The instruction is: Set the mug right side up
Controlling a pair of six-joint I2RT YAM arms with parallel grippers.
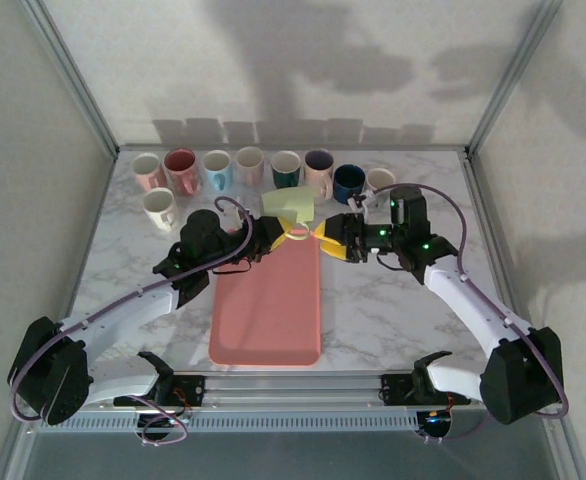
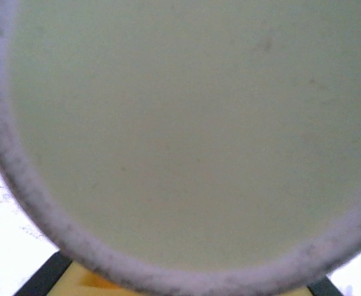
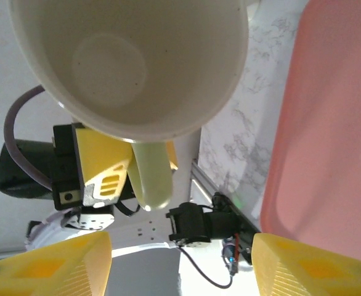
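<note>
Your left gripper (image 1: 285, 232) is clamped on the handle of the pale green mug (image 1: 289, 206). It holds the mug on its side above the far end of the pink tray (image 1: 267, 320), mouth facing your right gripper (image 1: 325, 238). That gripper sits just beside the mug, fingers spread wide and empty.

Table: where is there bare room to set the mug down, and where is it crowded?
Free: pink tray, and bare table between it and the right arm. Crowded: the far edge, lined with mugs, and around the held mug.
</note>
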